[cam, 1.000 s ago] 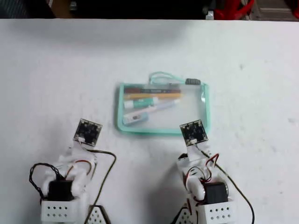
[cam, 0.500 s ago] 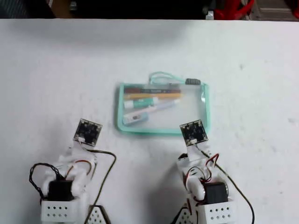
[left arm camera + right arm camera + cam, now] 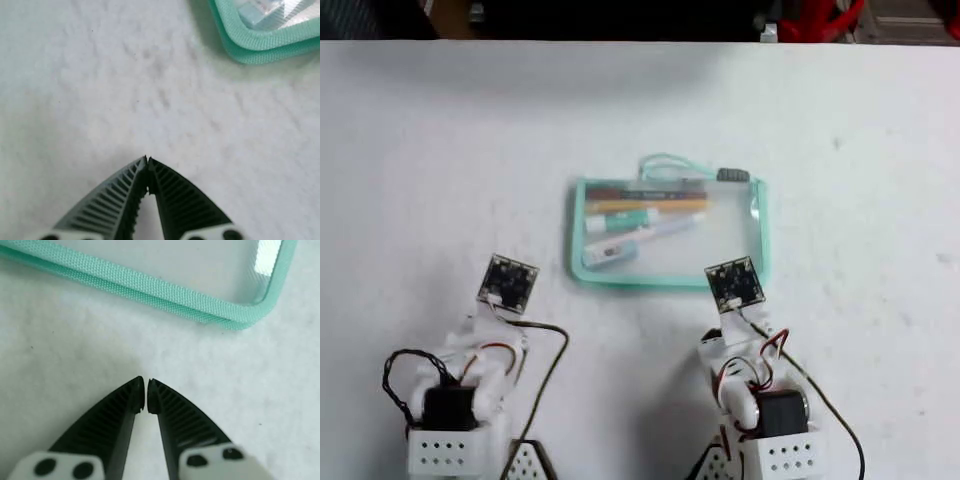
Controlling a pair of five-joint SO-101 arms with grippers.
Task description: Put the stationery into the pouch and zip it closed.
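A clear pouch (image 3: 710, 240) with a teal border lies flat in the middle of the table, with pens and other stationery (image 3: 645, 215) inside along its far and left part. Its zipper pull (image 3: 732, 175) with a teal cord sits at the far edge near the right end. Both arms are drawn back at the near edge. My left gripper (image 3: 147, 161) is shut over bare table, near the pouch's corner (image 3: 260, 42). My right gripper (image 3: 145, 386) is shut just short of the pouch's near border (image 3: 150, 290).
The white table (image 3: 440, 150) spreads wide on all sides of the pouch. Dark clutter and red objects (image 3: 815, 20) lie beyond the far edge. Cables (image 3: 545, 365) trail by the arm bases at the near edge.
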